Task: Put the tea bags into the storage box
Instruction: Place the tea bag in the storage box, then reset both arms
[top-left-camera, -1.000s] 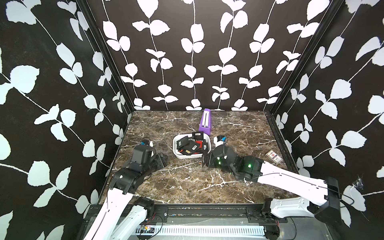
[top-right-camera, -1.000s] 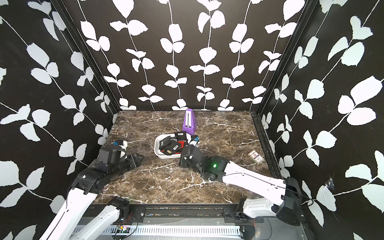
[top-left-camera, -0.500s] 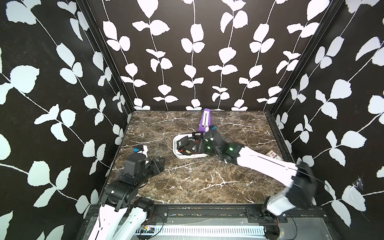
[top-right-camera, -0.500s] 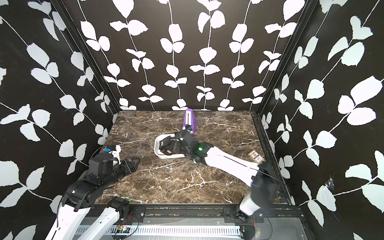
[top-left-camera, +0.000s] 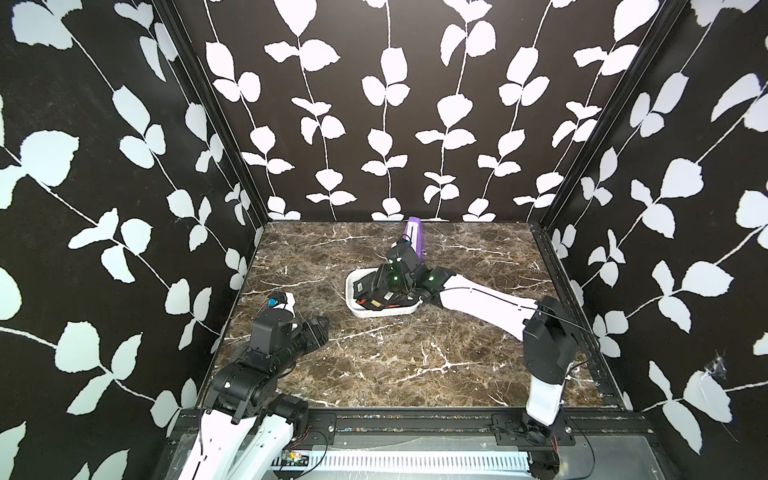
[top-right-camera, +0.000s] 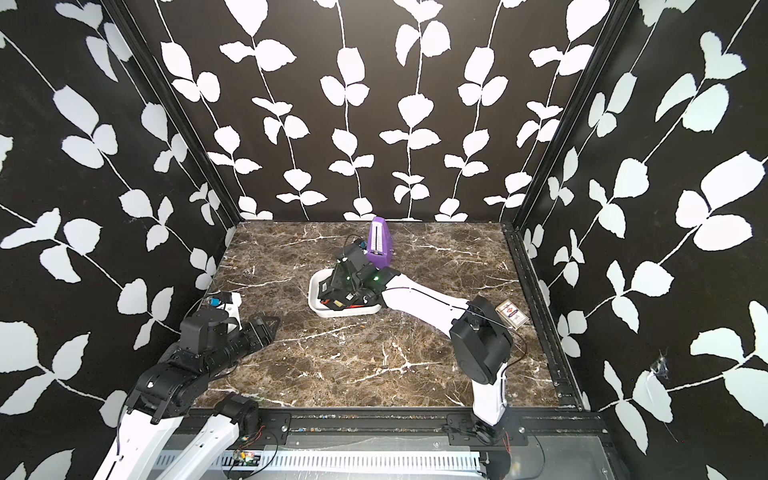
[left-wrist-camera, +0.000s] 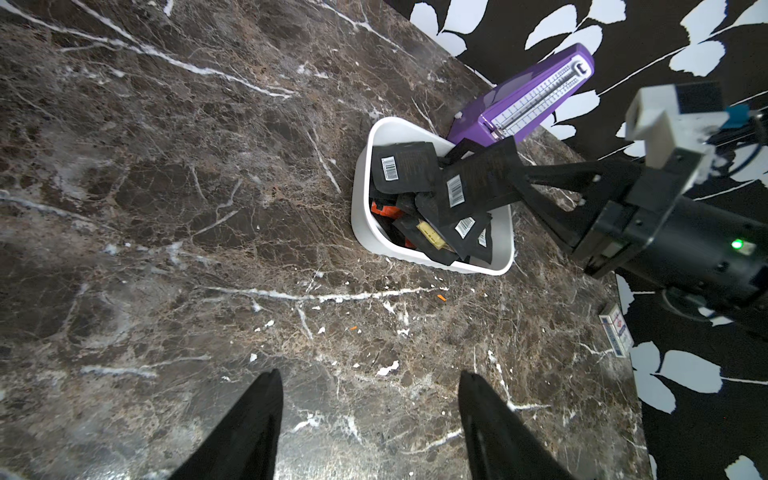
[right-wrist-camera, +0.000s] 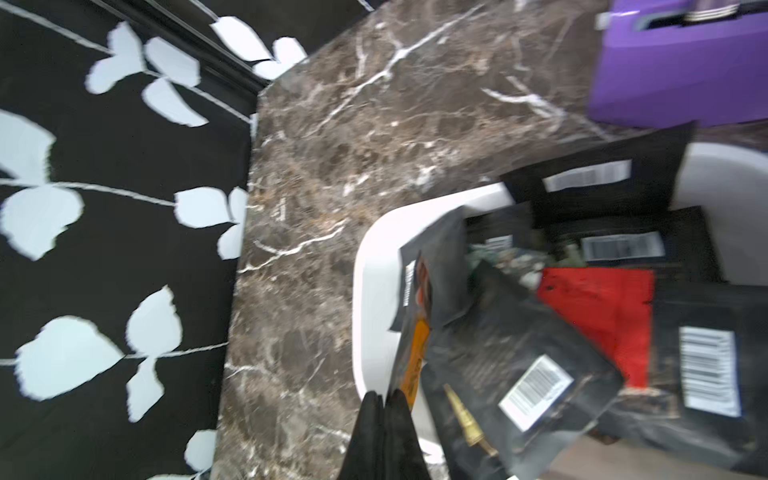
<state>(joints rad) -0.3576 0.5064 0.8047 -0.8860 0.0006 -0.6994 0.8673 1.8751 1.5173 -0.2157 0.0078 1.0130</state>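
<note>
Right hand (left-wrist-camera: 515, 180) hangs over the white storage box (left-wrist-camera: 399, 249), apparently pinching a black tea bag (left-wrist-camera: 478, 176) just above it; I'd release low and central so nothing slides over the rim; left hand (left-wrist-camera: 368, 376) gapes empty

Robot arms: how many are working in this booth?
2. The left arm hovers front left over the table, its left gripper open and empty. The right arm reaches from front right, its right gripper pinching a tea bag over the white tub.
</note>
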